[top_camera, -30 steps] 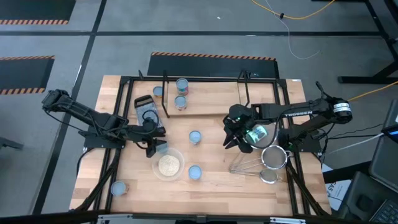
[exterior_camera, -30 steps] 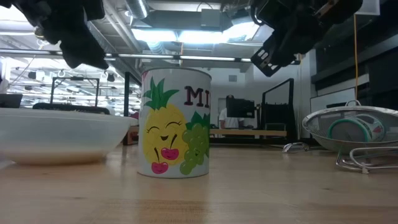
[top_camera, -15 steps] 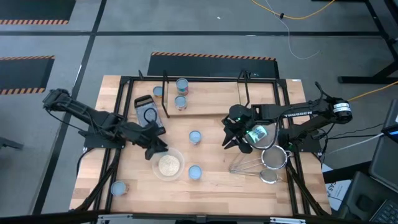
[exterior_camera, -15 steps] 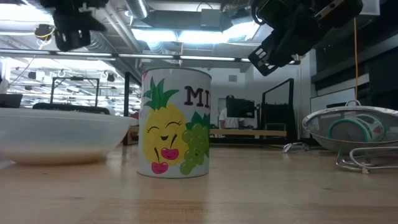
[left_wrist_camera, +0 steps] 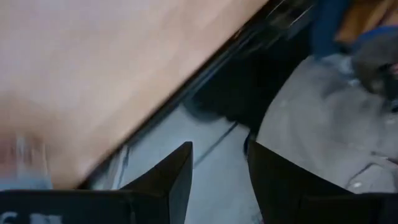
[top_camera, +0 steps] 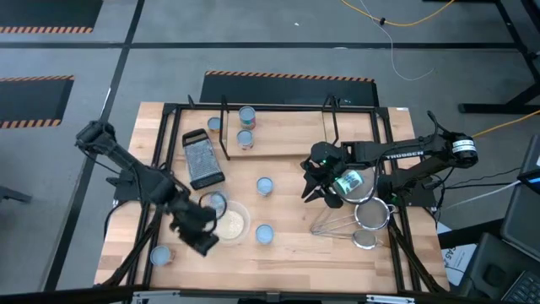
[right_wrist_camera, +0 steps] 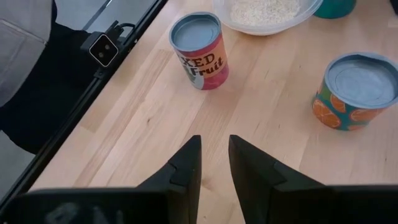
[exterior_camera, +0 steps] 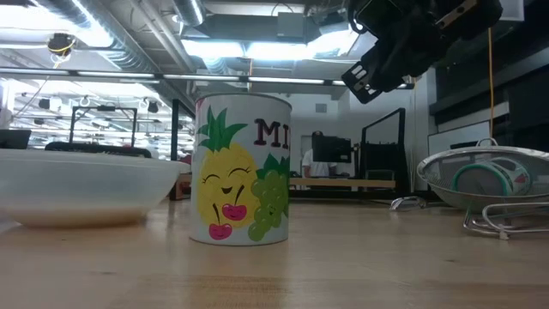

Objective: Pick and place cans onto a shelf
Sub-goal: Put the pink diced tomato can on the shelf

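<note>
Two cans stand on the shelf, a light-wood board at the table's far side. Another can is beside it. Loose cans stand upright on the table: one against the bowl's far-left rim, one mid-table, one right of the bowl, one at the near left. My left gripper is open near the table's near edge, left of the bowl, holding nothing. My right gripper hangs above the table right of the mid-table can, narrowly open with nothing between its fingers.
A clear bowl of pale grains sits near the left gripper. A metal grater lies to the shelf's near left. Wire strainers lie at the near right. Black frame rails run along the table's sides.
My left gripper has drawn away from the can beside the bowl, gone toward the table's near edge and up, and rolled about its own axis. It has left the low view. That can stays upright where it was. My right gripper has kept still.
</note>
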{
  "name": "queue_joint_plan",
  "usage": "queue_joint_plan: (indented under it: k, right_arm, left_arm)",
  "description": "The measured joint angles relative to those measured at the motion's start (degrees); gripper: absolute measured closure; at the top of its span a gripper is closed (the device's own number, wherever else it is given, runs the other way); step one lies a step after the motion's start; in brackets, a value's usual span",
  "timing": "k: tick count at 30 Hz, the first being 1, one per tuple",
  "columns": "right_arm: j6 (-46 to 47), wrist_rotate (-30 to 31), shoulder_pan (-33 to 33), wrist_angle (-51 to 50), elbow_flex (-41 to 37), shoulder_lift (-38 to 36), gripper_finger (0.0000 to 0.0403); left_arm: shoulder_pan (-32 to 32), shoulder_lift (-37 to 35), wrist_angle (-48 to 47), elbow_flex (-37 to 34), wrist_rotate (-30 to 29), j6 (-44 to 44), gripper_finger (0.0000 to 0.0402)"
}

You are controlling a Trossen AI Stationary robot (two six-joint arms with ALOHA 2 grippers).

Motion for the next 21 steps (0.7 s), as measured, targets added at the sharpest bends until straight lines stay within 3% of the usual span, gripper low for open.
queue_joint_plan:
  k: [9,17,21]
  right_arm:
    - [-1.95,0.00,0.00,0.02,0.00,0.00,0.0317]
    - [-2.01,0.00,0.01,0.04,0.00,0.00,0.0317]
    - [-2.01,0.00,0.02,0.06,0.00,0.02,0.0317]
  left_arm:
    - [-10.17,7.31,-1.87,1.05,4.84,-11.76,0.0255]
    - [-16.89,10.84,-10.52,1.05,3.76,-19.00,0.0255]
    - [-18.22,12.75,-13.75,1.05,-0.37,-20.58,0.0255]
